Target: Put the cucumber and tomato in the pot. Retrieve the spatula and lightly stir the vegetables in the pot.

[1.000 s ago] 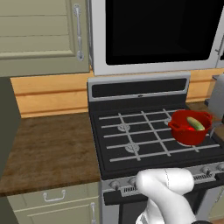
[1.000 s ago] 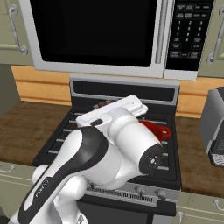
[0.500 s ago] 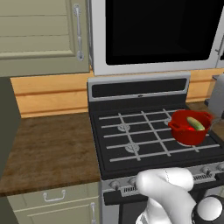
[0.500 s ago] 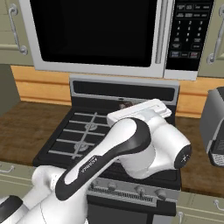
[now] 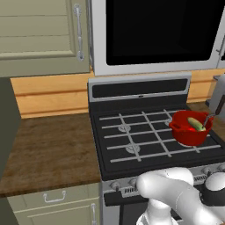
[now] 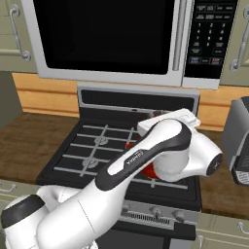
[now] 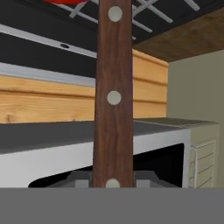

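On the stove's right front burner we find the pot (image 5: 190, 128), with the cucumber (image 5: 196, 124) lying inside it against the far wall. We cannot make out the tomato; it may sit lower in the pot, out of sight. The spatula (image 7: 113, 94) is retrieved: in the hand view its reddish-brown riveted handle runs straight up from between the gripper's (image 7: 113, 183) narrowed jaws, which clamp it. A thin grey shaft leans on the pot's right rim, probably the spatula's blade end. We judge loading done or nearly so, and stirring in hand or about to begin.
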Controlling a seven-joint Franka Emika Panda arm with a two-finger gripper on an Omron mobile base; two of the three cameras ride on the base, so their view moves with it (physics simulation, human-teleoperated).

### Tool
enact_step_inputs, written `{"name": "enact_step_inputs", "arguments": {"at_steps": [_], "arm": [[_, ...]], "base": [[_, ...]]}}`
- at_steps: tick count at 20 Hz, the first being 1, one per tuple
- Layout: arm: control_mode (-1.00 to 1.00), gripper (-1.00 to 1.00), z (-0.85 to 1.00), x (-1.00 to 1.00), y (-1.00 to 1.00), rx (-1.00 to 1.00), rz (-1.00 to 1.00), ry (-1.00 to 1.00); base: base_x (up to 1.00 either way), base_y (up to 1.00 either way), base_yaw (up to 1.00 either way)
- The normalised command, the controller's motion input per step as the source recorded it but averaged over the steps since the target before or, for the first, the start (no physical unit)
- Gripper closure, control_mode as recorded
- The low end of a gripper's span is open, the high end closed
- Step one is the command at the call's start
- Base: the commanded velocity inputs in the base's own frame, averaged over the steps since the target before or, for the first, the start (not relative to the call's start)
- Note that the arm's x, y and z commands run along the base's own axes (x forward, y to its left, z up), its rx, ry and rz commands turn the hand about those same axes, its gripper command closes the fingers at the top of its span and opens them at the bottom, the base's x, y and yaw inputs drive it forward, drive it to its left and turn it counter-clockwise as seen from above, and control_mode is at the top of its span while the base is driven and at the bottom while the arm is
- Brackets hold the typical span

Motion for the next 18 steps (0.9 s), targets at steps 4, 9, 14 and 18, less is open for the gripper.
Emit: {"name": "enact_step_inputs", "arguments": {"at_steps": [4, 9, 14, 18], "arm": [[-1.00, 1.00, -0.26, 0.00, -0.27, 0.00, 0.00, -0.15], [-1.00, 1.00, -0.09, 0.07, -0.11, 0.00, -0.04, -0.11], [-1.00, 1.00, -0.03, 0.45, -0.01, 0.00, -0.02, 0.04], [-1.00, 1.00, -0.02, 0.17, 0.00, 0.00, 0.00, -0.01]], "base": [[0.00, 0.00, 0.00], [0.00, 0.00, 0.00], [0.00, 0.00, 0.00], [0.00, 0.00, 0.00]]}}
